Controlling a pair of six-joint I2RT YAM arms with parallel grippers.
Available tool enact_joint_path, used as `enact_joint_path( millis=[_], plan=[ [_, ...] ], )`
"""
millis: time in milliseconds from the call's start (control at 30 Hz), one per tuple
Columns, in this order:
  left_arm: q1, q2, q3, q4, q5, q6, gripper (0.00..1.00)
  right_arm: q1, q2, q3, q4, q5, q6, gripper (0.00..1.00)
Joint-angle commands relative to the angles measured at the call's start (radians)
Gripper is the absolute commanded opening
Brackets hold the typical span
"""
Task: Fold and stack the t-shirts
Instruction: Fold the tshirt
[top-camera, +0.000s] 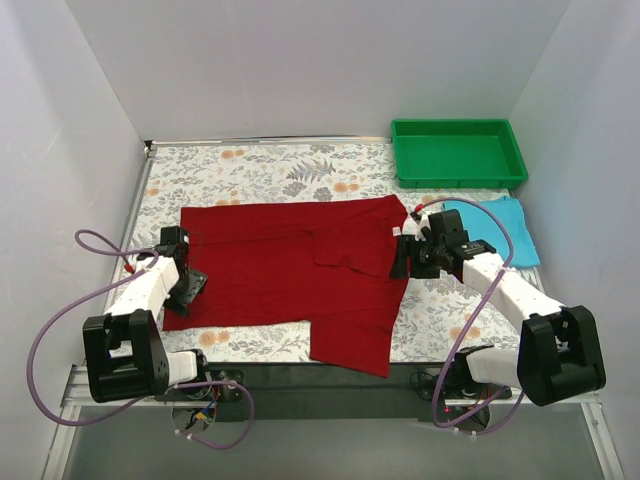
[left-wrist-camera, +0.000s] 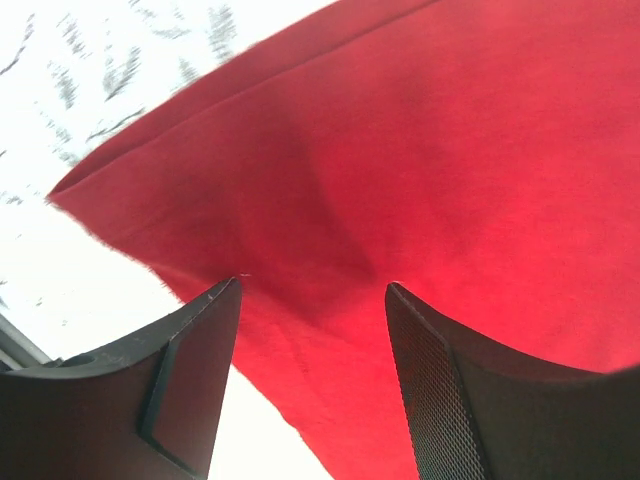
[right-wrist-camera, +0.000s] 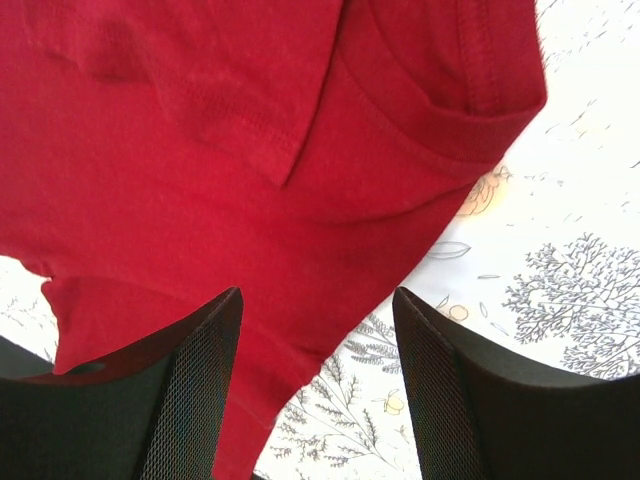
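left gripper (left-wrist-camera: 315, 290), right gripper (right-wrist-camera: 318, 295) tilted over red shirt (top-camera: 290, 270).

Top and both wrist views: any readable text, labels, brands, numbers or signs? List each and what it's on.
None readable in any view.
Red t-shirt: plain cloth, no print or tag text visible.
Blue t-shirt: plain, no text.
Green tray: no marking visible.
Tablecloth: floral pattern only, no words.
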Motion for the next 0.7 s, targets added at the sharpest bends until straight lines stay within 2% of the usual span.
enact_joint_path(
  millis=[0, 300, 433, 567, 667],
  plan=[
    [0.006, -0.018, -0.03, -0.039, -0.057, -0.082, 0.56, 0.003, -0.034, -0.022, 0.011, -0.035, -0.025, 0.58],
    [0.007, -0.025, -0.054, 0.003, -0.141, -0.103, 0.53, 0.003, -0.06, -0.055, 0.018, -0.031, -0.03, 0.58],
    [0.007, -0.019, -0.084, 0.043, -0.134, -0.091, 0.5, 0.003, -0.083, -0.069, 0.015, -0.026, -0.023, 0.58],
    [0.007, -0.002, -0.113, 0.084, -0.106, -0.074, 0.42, 0.003, -0.104, -0.085, 0.003, -0.027, -0.011, 0.58],
    [0.007, 0.01, -0.112, 0.09, -0.089, -0.056, 0.32, 0.003, -0.115, -0.094, -0.029, -0.021, -0.007, 0.57]
  ],
)
